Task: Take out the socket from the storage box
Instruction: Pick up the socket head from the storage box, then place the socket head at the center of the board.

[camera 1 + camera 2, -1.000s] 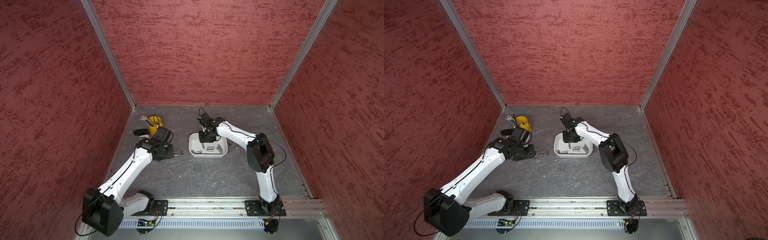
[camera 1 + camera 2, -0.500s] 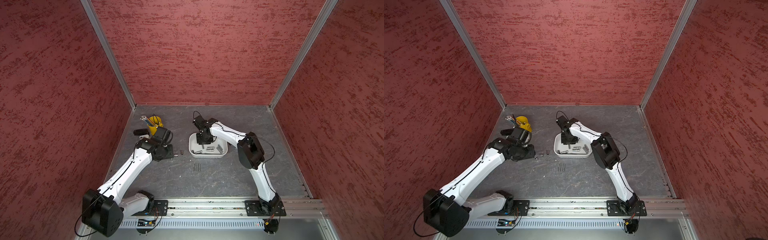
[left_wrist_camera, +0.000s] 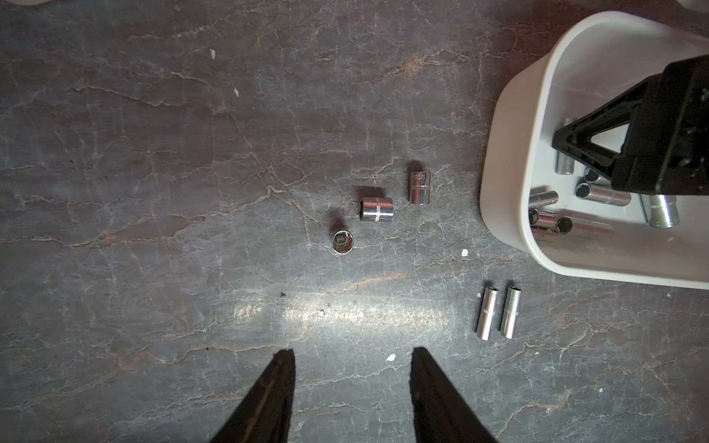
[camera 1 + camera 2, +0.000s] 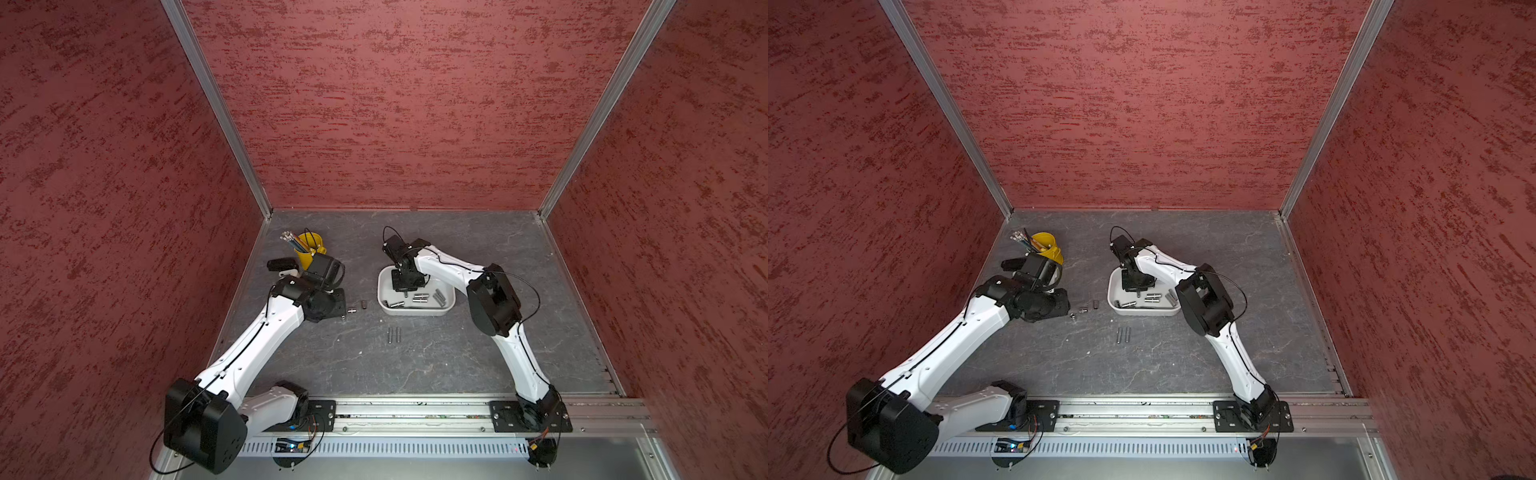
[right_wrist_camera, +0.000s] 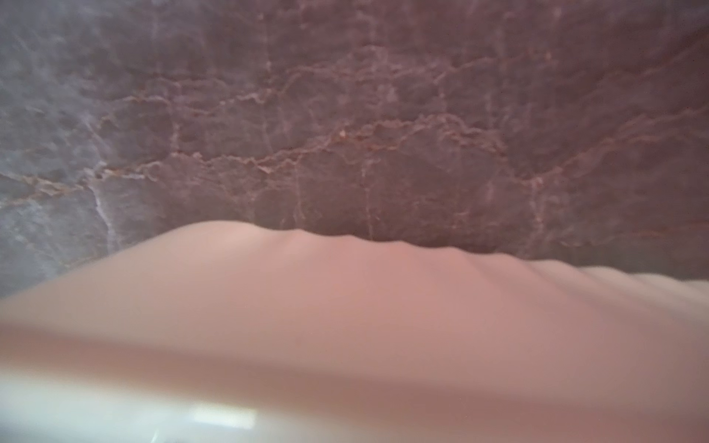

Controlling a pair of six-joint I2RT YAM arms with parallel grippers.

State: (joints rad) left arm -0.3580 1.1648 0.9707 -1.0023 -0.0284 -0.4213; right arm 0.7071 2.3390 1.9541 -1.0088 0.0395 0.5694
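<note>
Two long sockets lay parallel on the tabletop, three short sockets nearby; my left claw gaped; my right claw, in the box, I couldn't judge.

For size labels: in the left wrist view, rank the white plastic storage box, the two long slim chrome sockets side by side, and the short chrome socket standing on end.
1. White plastic storage box, cropped.
2. Two long slim chrome sockets, alike.
3. Short chrome socket standing on end.
</note>
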